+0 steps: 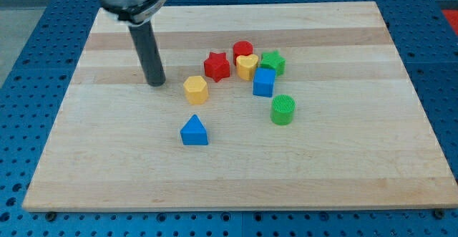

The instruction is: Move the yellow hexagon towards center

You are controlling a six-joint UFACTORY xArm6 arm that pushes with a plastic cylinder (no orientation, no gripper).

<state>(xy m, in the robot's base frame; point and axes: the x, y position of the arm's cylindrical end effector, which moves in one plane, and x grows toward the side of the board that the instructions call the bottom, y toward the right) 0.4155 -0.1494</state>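
The yellow hexagon (195, 89) lies on the wooden board (107, 158), a little left of the board's middle. My tip (156, 83) rests on the board just to the view's left of the hexagon, with a small gap between them. The dark rod rises from the tip toward the view's top left.
A red star (217, 66), a red round block (242, 50), a yellow heart (247, 66), a green star (273, 62) and a blue cube (264, 82) cluster right of the hexagon. A green cylinder (283, 109) and a blue triangle (194, 131) lie lower.
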